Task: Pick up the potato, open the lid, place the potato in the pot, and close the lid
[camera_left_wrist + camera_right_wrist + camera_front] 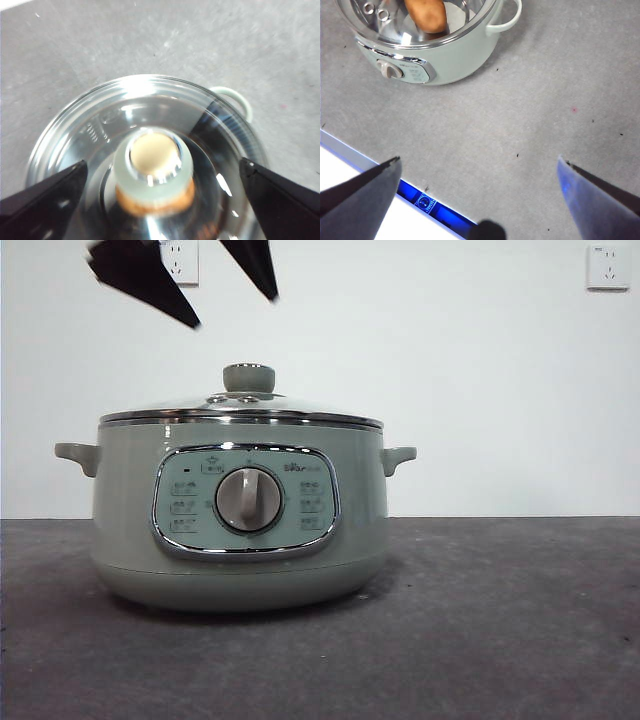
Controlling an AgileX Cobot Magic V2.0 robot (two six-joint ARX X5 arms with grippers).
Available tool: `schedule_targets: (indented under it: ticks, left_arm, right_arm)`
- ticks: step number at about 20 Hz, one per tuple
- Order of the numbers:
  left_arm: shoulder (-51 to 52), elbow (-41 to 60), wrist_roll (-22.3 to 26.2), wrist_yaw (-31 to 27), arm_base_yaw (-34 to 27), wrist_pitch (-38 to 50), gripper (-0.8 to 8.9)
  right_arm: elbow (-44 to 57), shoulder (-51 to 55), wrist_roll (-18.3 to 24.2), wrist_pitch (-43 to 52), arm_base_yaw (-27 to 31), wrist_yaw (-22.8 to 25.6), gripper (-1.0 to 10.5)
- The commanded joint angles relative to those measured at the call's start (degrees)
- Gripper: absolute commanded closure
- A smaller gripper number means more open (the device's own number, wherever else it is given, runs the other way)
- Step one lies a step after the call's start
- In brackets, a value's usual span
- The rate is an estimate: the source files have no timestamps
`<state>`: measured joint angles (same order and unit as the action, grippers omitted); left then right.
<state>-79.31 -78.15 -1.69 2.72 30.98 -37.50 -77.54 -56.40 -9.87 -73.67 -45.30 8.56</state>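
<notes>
Bare grey table [520, 640] lies open around the sage-green pot [240, 530]. The glass lid [240, 412] sits flush on its chrome rim, the potato [426, 14] inside. The left claw [160, 182] hangs released above the knob [249, 377]; the right claw [479, 185] is released, well apart.

This looks like a robot lab or test room set up with a kitchen appliance, not a real kitchen. The worktop [520, 640] is a bare, speckled grey surface, backed by a plain white wall [480, 390] with two white sockets [608, 267] high up. The only household thing is the pot [240, 530], standing alone. At the worktop's edge the right wrist view shows a white strip and a blue-lit panel [427, 204], which suits an equipment rig.
</notes>
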Motion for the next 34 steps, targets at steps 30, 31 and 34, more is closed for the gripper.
schedule_targets:
  ticks: [30, 31, 34]
  left_arm:
    - [11.2, 0.4, 0.5, 0.7, 2.6, -11.7, 8.16]
    - [11.3, 0.4, 1.2, -0.1, 1.7, -11.0, 8.17]
    - [14.7, 3.2, 8.8, -5.3, -1.9, -14.3, 8.16]
  right_arm:
    - [0.7, -0.4, -0.6, 3.4, -0.1, 3.0, 9.5]
    - [0.7, -0.4, -0.6, 3.4, -0.1, 3.0, 9.5]
    - [0.7, -0.4, -0.6, 3.3, -0.1, 3.0, 9.5]
